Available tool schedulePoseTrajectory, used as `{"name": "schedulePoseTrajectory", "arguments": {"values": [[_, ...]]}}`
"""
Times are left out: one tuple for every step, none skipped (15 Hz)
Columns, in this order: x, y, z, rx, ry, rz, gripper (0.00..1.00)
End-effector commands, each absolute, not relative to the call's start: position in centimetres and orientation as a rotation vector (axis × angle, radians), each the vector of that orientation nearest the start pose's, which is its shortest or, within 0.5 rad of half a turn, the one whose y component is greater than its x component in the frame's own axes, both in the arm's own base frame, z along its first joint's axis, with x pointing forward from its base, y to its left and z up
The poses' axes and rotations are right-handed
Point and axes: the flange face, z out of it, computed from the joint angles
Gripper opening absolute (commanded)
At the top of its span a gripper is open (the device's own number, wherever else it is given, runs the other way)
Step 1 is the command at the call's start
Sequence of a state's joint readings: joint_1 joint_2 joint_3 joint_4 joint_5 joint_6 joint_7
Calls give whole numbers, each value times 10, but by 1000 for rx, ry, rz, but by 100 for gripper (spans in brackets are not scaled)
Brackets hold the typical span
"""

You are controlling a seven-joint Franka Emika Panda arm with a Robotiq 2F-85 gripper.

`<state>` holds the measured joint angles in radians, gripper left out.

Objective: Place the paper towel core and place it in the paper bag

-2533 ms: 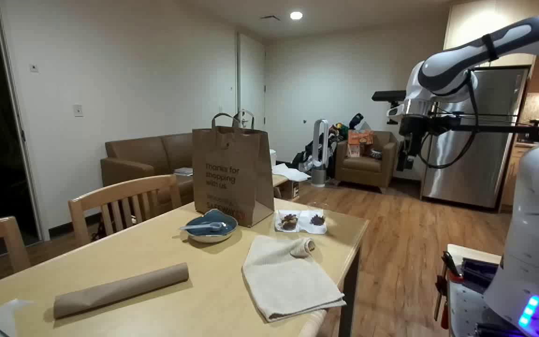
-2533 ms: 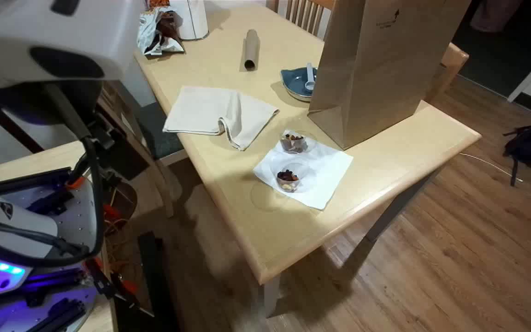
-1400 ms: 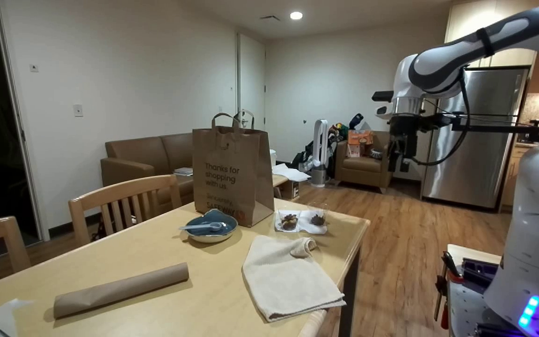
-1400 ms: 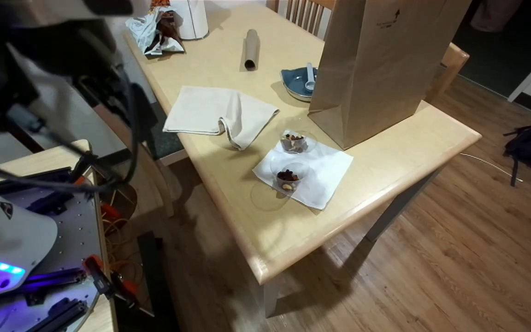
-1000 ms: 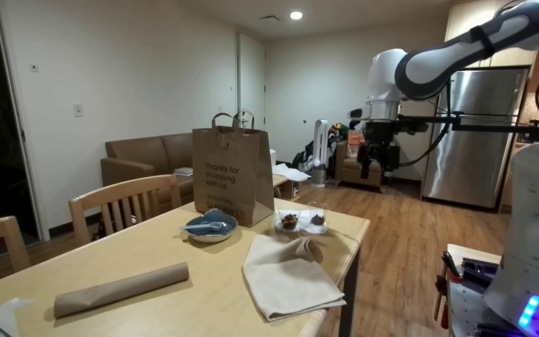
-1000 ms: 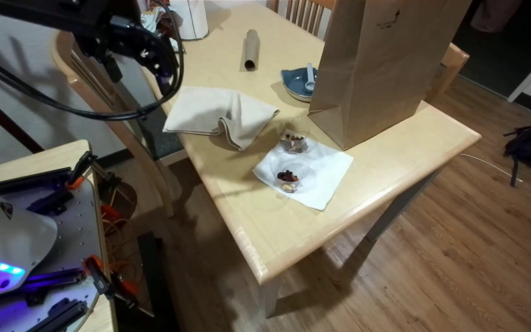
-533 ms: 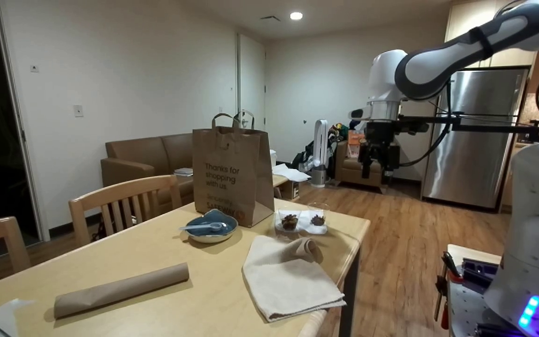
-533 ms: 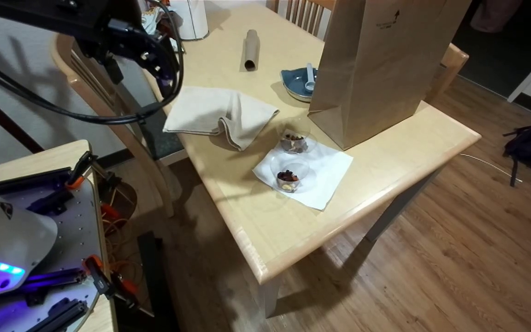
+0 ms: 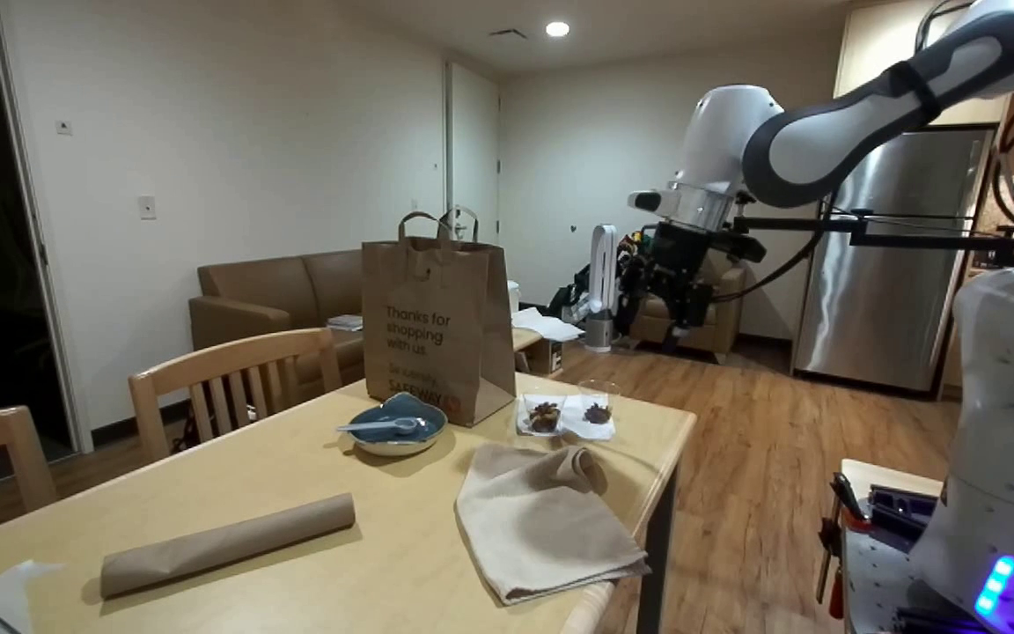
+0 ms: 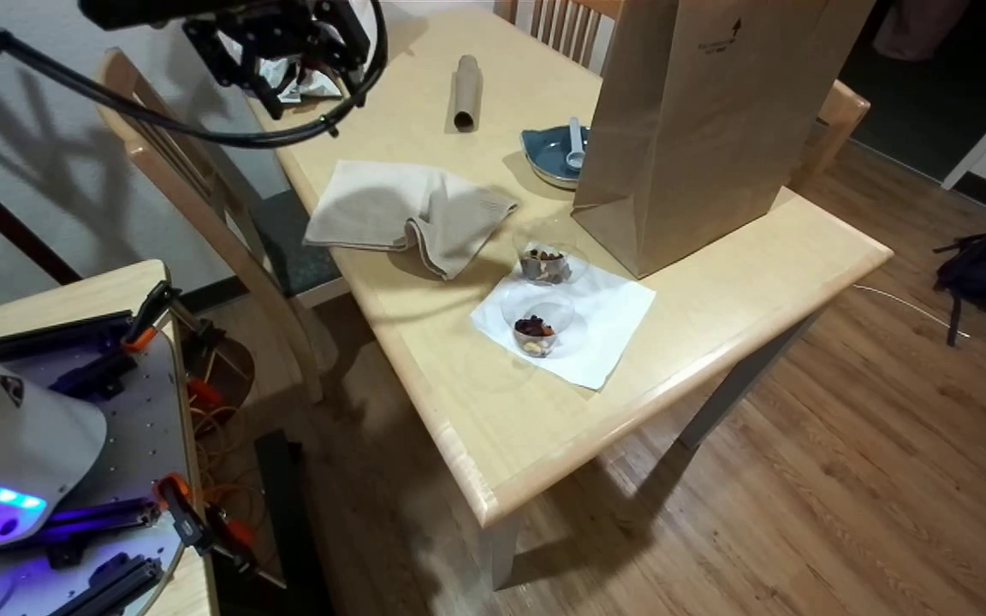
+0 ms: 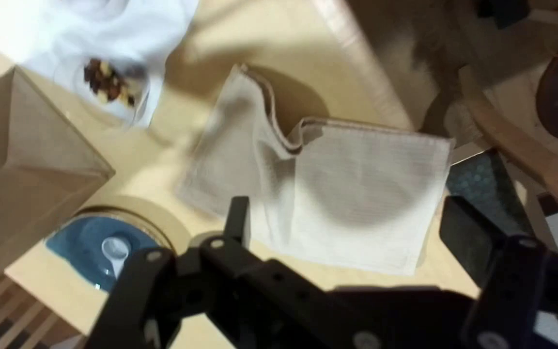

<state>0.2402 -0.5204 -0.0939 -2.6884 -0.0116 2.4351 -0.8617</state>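
Observation:
The paper towel core, a brown cardboard tube, lies on the table in both exterior views (image 9: 230,544) (image 10: 466,90). It does not show in the wrist view. The brown paper bag stands upright at the table's far end in an exterior view (image 9: 437,317) and shows large in another exterior view (image 10: 707,145). Part of it shows at the left of the wrist view (image 11: 41,179). My gripper (image 11: 347,223) is open and empty, its fingers wide apart above the cloth. In both exterior views the gripper (image 9: 648,330) (image 10: 317,98) is in the air, tilted, well apart from the core and bag.
A folded beige cloth (image 9: 542,528) lies on the table (image 10: 424,376). A blue bowl (image 9: 397,427) with a spoon stands beside the bag. Clear cups of nuts (image 10: 536,334) stand on a white napkin (image 10: 604,316). A chair (image 10: 202,197) stands at the table's side.
The arm has swung over toward the table, paused, then moved further and tilted the gripper. Its shadow has shifted over the cloth. The core, bag and other items have not moved.

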Motion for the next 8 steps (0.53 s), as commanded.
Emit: {"name": "schedulePoseTrajectory", "arguments": {"values": [[428,114,398,-2656,-1767,-633,100],[442,130,390,-2621,-1820,-706,100],[452,142,382,-2588,-1872,-779,100],[461,155,373,-2548,-1924,-856,100],[474,166,368,-2512,-1970,-936,100],[488,175,363,-2482,-2003,-1027,100],[492,180,367,-2456,-2021,-1122,100],[469,170,371,-2506,-1948,-1012,100]]}}
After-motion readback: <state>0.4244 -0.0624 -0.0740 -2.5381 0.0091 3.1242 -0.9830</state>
